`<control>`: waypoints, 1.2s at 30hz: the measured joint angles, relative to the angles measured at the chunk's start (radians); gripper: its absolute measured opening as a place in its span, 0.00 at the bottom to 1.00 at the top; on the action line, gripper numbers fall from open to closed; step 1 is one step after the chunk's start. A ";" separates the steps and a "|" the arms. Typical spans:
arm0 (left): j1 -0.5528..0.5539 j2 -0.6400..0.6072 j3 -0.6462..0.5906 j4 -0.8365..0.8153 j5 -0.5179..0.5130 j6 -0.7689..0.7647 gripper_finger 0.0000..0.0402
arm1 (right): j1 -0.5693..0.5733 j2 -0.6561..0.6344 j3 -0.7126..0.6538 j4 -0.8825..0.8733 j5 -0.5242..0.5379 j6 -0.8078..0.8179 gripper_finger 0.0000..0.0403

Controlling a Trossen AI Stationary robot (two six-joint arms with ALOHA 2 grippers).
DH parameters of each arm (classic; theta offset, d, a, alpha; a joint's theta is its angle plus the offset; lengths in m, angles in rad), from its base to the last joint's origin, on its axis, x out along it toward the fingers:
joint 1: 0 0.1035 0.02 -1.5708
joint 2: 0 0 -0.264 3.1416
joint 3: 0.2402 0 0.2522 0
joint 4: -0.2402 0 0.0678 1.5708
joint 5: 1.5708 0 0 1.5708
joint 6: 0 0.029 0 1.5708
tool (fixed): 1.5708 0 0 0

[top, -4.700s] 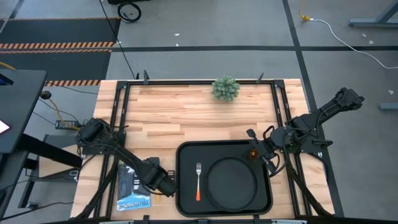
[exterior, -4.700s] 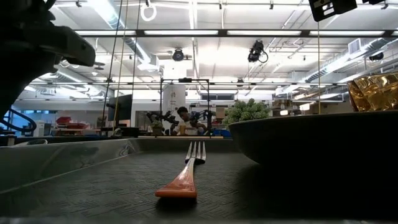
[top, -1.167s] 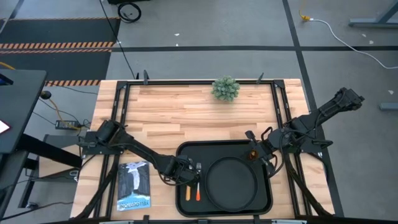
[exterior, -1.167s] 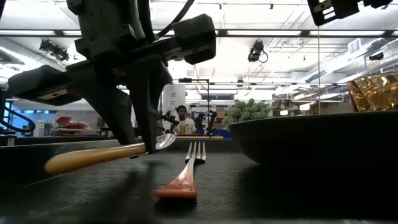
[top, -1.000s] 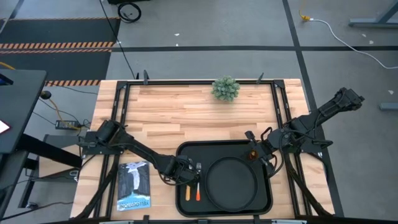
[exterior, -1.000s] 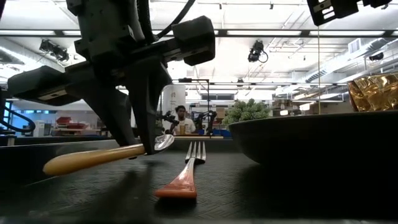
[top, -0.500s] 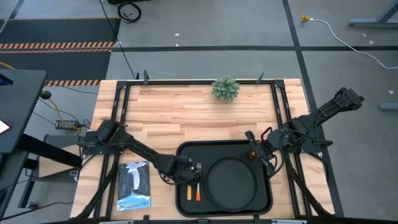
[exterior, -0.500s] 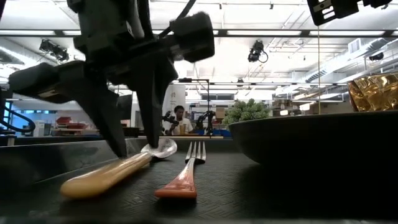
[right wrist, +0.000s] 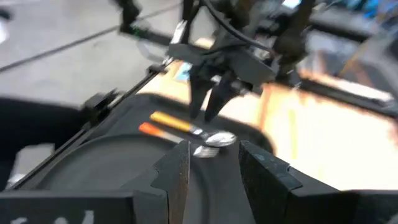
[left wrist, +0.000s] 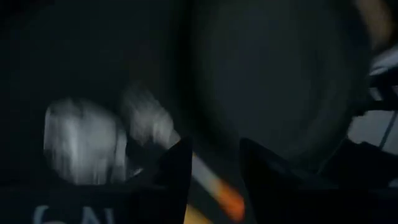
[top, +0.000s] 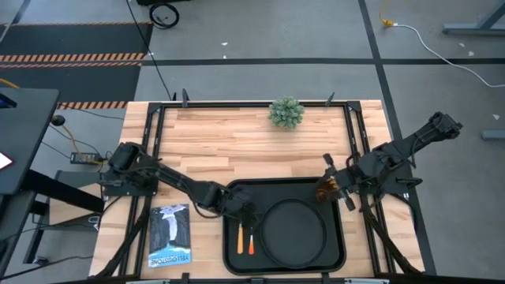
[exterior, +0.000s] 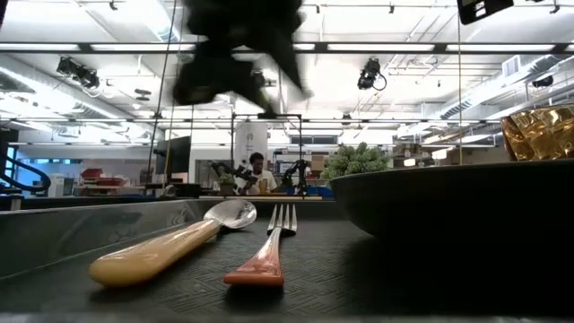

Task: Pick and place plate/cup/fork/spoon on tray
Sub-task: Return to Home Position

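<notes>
High view first, biggest stuff down: wooden table (top: pixel 237 142) w/ the black tray (top: pixel 233 191) sitting at the near edge, roughly centre. Round black plate (top: pixel 293 231) takes up the tray's right part. Left of the plate, still inside the tray, the spoon (top: pixel 240 236) and fork (top: pixel 250 239) lie side by side, orange handles toward the near edge, spoon on the outside, fork closer to the plate, not quite touching afaict.

Left gripper (top: pixel 246 213) is over the tray just past the heads of the two utensils, arm stretched in from the table's left side. In the right wrist view you can see its fingers (right wrist: pixel 200 99) hanging above the spoon bowl, spread a bit, nothing pinched between them. Low view agrees: the dark blurry shape of it is up in the air, spoon (exterior: pixel 170 246) and fork (exterior: pixel 266 248) flat on the tray floor underneath.

Right gripper (top: pixel 329 189) sits at the tray's right far corner, fingers part open and empty above the amber cup (top: pixel 323 189), which is on the tray surface next to the plate rim. Low view shows the cup (exterior: pixel 541 133) poking up behind the plate's edge.

Other bits: blue/black packet (top: pixel 170 235) on the table left of the tray, little green plant (top: pixel 286 112) at the far edge in the middle. Person way back in the room in low view.
</notes>
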 joint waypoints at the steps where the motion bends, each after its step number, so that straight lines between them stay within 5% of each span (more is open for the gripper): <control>1: 0.011 -0.002 0.000 0.046 -0.036 0.099 0.35 | 0.000 -0.023 -0.025 0.033 0.022 -0.004 0.36; 7: 0.082 -0.003 0.001 0.300 -0.185 0.769 0.35 | -0.037 -0.163 -0.174 0.227 0.135 -0.032 0.36; 14: 0.187 -0.003 0.001 0.441 -0.216 1.207 0.35 | -0.141 -0.262 -0.254 0.361 0.196 -0.069 0.36; 23: 0.288 -0.033 0.000 0.481 -0.207 1.459 0.35 | -0.221 -0.369 -0.253 0.361 0.299 -0.091 0.36; 32: 0.227 -0.167 0.001 0.279 -0.295 1.464 0.35 | -0.179 -0.458 -0.254 0.227 0.419 0.009 0.36; 36: 0.200 -0.241 -0.031 0.213 -0.286 1.463 0.35 | -0.176 -0.478 -0.283 0.238 0.386 0.015 0.36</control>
